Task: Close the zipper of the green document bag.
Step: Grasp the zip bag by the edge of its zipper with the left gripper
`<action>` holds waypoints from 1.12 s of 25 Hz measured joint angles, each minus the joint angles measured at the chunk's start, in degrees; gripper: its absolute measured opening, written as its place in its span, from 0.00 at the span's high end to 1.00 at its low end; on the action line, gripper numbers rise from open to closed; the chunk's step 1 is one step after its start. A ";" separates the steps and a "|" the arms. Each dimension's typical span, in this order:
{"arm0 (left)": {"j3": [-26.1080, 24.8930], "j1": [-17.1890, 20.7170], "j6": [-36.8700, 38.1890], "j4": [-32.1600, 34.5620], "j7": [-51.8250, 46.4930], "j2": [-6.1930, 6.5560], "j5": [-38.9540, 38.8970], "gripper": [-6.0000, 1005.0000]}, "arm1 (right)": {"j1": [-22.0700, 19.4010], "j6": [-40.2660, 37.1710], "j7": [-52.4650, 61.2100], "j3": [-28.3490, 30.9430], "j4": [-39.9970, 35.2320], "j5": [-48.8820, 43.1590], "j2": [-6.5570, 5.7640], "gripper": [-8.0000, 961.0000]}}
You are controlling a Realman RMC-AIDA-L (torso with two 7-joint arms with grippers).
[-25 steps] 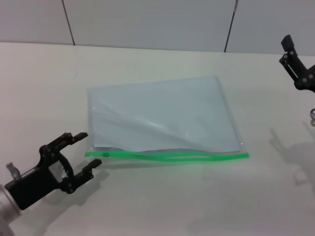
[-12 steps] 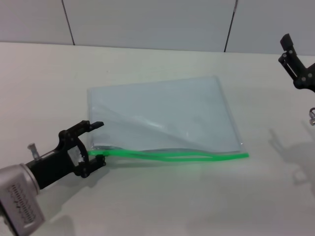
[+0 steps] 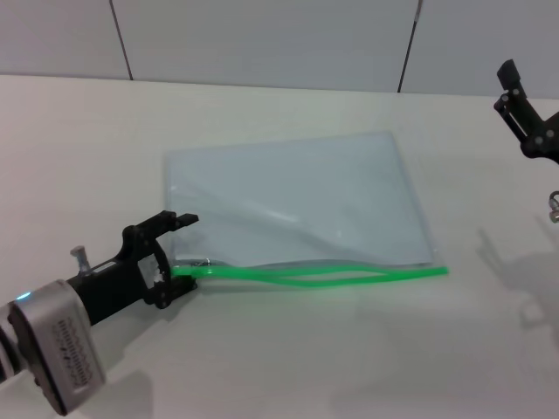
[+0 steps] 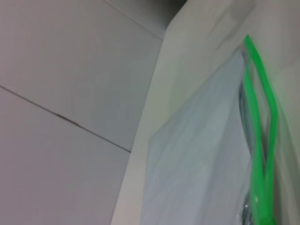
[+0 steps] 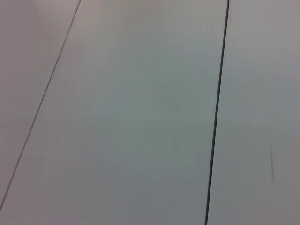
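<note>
The green document bag (image 3: 297, 201) lies flat on the white table, a translucent pale blue pouch. Its zipper (image 3: 314, 276) runs along the near edge as a bright green strip, and the two halves stand apart in the middle. My left gripper (image 3: 181, 253) is at the bag's near left corner, open, with the zipper's left end between its fingers and close to the lower one. In the left wrist view the bag (image 4: 201, 173) and the split zipper (image 4: 262, 136) fill the near side. My right gripper (image 3: 527, 113) hangs raised at the far right, away from the bag.
The white table (image 3: 349, 358) extends in front of and around the bag. A panelled grey wall (image 3: 262, 39) stands behind the table's far edge. The right wrist view shows only wall panels (image 5: 140, 112).
My left gripper has advanced to the right onto the bag's left corner, its fingers now straddling the zipper end. The bag has slid slightly to the right. The right arm has stayed still.
</note>
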 joint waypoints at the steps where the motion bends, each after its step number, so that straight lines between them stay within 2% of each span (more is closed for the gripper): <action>1: 0.00 0.01 -0.57 0.48 0.66 0.00 0.01 0.30 | 0.00 -0.05 0.00 0.00 0.00 0.00 0.00 0.08; 8: 0.00 0.45 -2.12 2.78 4.22 -0.15 0.84 0.30 | 0.00 -0.38 0.00 0.00 0.00 -0.09 0.00 0.08; 13: 0.00 0.54 -2.19 2.95 5.87 -0.18 1.41 0.40 | 0.00 -0.40 0.00 0.00 0.00 -0.09 0.00 0.08; 22: -0.15 0.48 -2.25 4.53 6.40 -0.27 1.25 0.67 | 0.00 -0.47 0.00 0.00 0.09 -0.09 0.00 0.08; 27: -0.34 0.27 -2.25 4.65 6.25 -0.31 1.16 0.88 | 0.00 -0.47 0.00 0.00 0.06 -0.09 0.00 0.08; 28: -0.35 0.22 -2.25 4.65 6.19 -0.34 1.12 0.89 | 0.00 -0.48 0.00 0.00 0.03 -0.09 0.00 0.08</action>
